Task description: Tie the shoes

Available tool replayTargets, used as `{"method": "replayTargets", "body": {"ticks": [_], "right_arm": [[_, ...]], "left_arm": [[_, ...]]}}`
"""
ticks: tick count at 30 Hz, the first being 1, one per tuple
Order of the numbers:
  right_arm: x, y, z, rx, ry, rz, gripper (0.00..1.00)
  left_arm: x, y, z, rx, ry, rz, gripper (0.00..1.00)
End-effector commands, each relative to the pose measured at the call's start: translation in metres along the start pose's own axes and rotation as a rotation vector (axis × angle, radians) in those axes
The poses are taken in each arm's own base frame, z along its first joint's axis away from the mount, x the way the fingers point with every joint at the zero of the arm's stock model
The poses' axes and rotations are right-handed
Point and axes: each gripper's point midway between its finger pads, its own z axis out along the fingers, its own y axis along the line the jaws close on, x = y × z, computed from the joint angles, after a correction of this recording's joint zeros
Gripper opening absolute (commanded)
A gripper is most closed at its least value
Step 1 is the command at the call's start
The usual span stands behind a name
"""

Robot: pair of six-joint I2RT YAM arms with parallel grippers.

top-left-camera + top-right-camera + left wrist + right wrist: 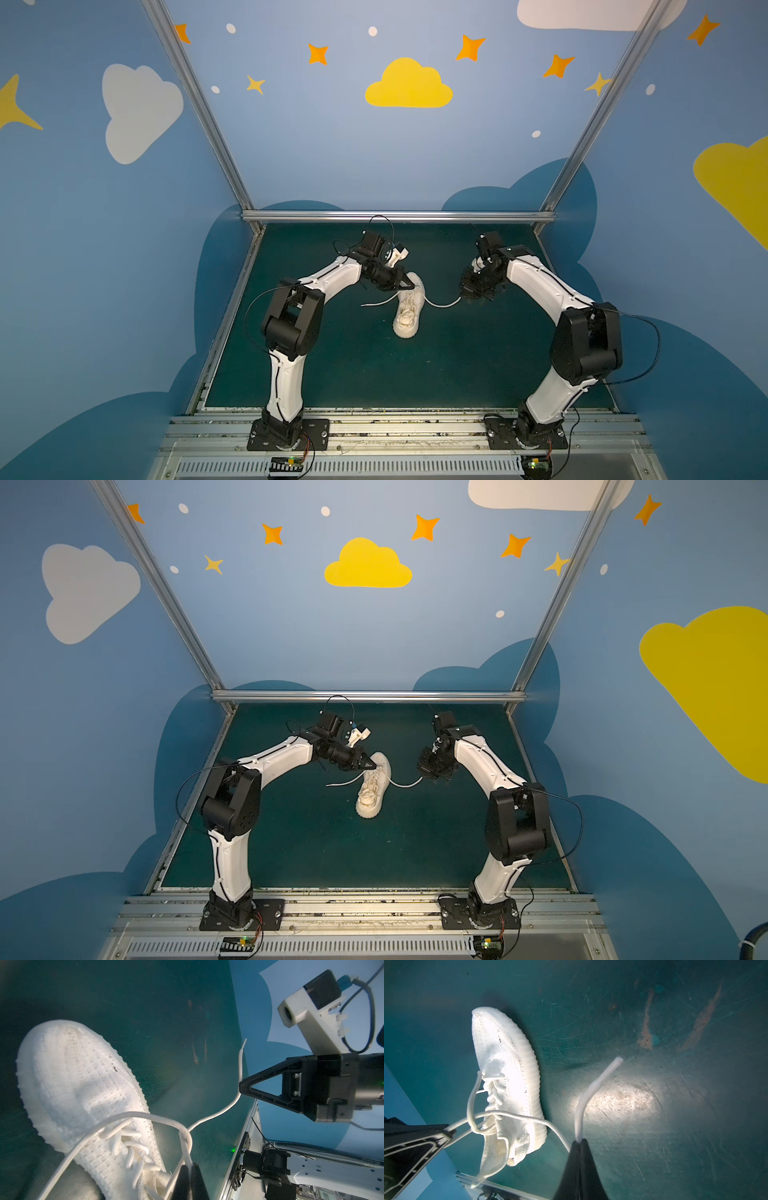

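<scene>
As you look down in both top views, the shoe (409, 309) (373, 789) sits on the green surface (332, 365). It is about midway between the left and right edges and nearer the far edge than the near one. Its toe points to the far edge, angled a little toward the far right corner. The heel opening faces the near edge. It has an off-white knit upper and a ribbed sole.

Your left end effector (412, 287) hangs close over the shoe, and in both top views its tip overlaps the shoe's far half. In the left wrist view its fingers (182, 1180) are pressed together on the left lace (185, 1153), a round strand pinched right at the tips. From that pinch the strand arcs back over the eyelets. The tail (365, 304) of that lace trails off toward the left edge.

Your right end effector (460, 296) stands off the shoe's right side, apart from it. In the right wrist view it is clamped on the right lace (580, 1118). A short stub of lace, with its stiff tip, sticks out past the fingers. Between shoe and end effector this lace sags in a shallow curve.

In the right wrist view both laces cross above the lacing. You cannot tell from any view whether one is wrapped round the other. The bow is not yet tied.

Rust-coloured scuffs (645, 1028) mark the surface beyond the shoe in the right wrist view.
</scene>
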Motion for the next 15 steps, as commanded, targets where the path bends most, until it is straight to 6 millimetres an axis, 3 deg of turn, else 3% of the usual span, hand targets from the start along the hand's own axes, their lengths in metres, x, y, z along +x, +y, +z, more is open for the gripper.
{"method": "replayTargets", "body": {"ticks": [1, 5, 15], "right_arm": [[0.000, -0.001, 0.000, 0.009, 0.008, 0.003, 0.00], [0.002, 0.003, 0.005, -0.013, 0.030, -0.006, 0.00], [0.006, -0.011, 0.020, 0.027, 0.076, 0.039, 0.00]], "left_arm": [[-0.012, -0.019, -0.019, 0.039, -0.042, 0.055, 0.08], [-0.010, -0.015, -0.019, 0.035, -0.034, 0.044, 0.10], [-0.011, -0.011, -0.016, 0.035, -0.024, 0.024, 0.09]]}}
